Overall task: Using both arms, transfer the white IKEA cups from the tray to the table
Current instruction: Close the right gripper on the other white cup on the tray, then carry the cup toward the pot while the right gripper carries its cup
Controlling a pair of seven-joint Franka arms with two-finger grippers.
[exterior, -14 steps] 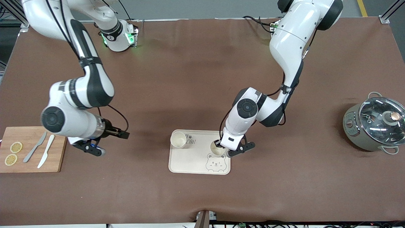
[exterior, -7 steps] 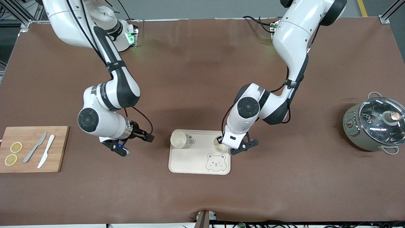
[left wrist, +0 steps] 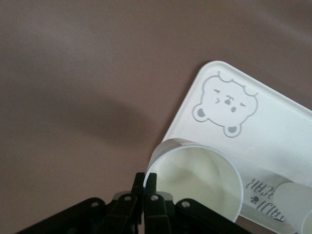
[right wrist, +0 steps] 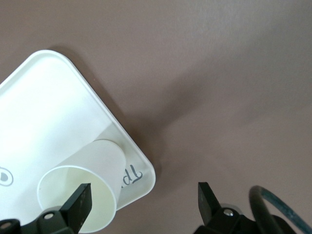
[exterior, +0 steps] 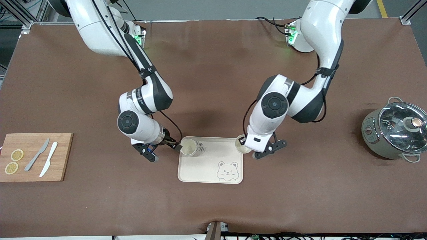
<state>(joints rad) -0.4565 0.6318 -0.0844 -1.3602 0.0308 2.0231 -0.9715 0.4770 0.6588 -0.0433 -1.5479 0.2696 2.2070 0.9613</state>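
Observation:
Two white cups are at the bear tray (exterior: 206,166). My left gripper (exterior: 243,144) is shut on the rim of one cup (exterior: 239,143) and holds it over the tray corner toward the left arm's end. The left wrist view shows the gripper (left wrist: 150,179) pinching that cup's (left wrist: 195,175) wall above the tray (left wrist: 273,126). The other cup (exterior: 187,147) stands upright on the tray corner toward the right arm's end. My right gripper (exterior: 171,146) is open beside it. In the right wrist view (right wrist: 144,195) one finger is at that cup's (right wrist: 83,180) rim and the other is over the table, off the tray (right wrist: 44,112).
A wooden cutting board (exterior: 60,166) with two lemon slices and two knives lies at the right arm's end. A pot with a glass lid (exterior: 395,130) stands at the left arm's end.
My right arm has swung from beside the cutting board over to the standing cup. My left gripper has carried its cup from above the bear print to the tray's corner nearer the robots.

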